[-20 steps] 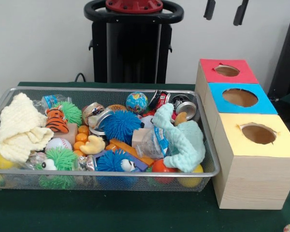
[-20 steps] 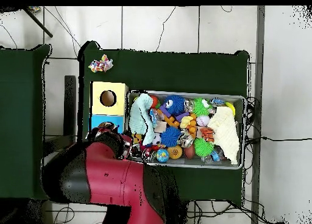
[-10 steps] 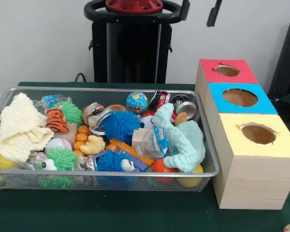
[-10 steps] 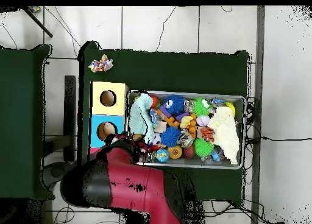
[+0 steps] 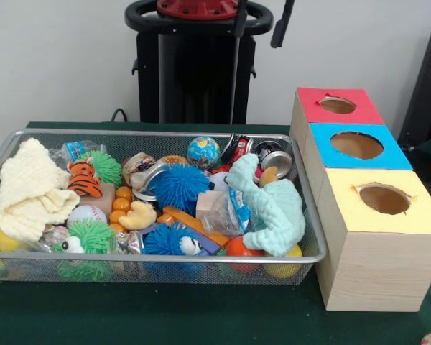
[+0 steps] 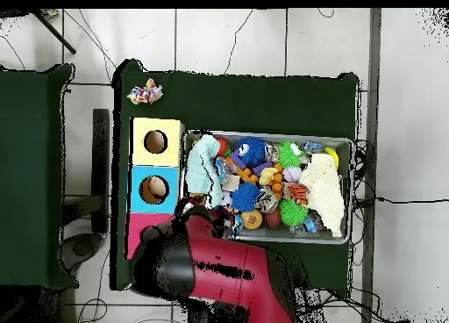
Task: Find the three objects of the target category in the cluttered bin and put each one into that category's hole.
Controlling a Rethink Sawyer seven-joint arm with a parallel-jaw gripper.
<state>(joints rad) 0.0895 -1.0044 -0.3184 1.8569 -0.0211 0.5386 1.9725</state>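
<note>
So the bin (image 5: pixel 14 136) is sitting left of the boxes (image 5: pixel 377 215), packed with toys, target category unclear. The gripper (image 5: pixel 261 21) is hanging high over the bin's far right corner, fingers apart, holding nothing. Everything's lying below it, so it needs a straight drop.

The gripper (image 5: pixel 261 21) is hanging at the top edge of the front view, only its two dark fingers (image 5: pixel 281 25) showing, spread apart with nothing between them. Both are slanting slightly, their tips pointing down and to the left. In the overhead view the red and black arm (image 6: pixel 219 271) is reaching in from the bottom edge, its bulky black end lying over the table's bottom-left part and hiding the gripper below.
</note>
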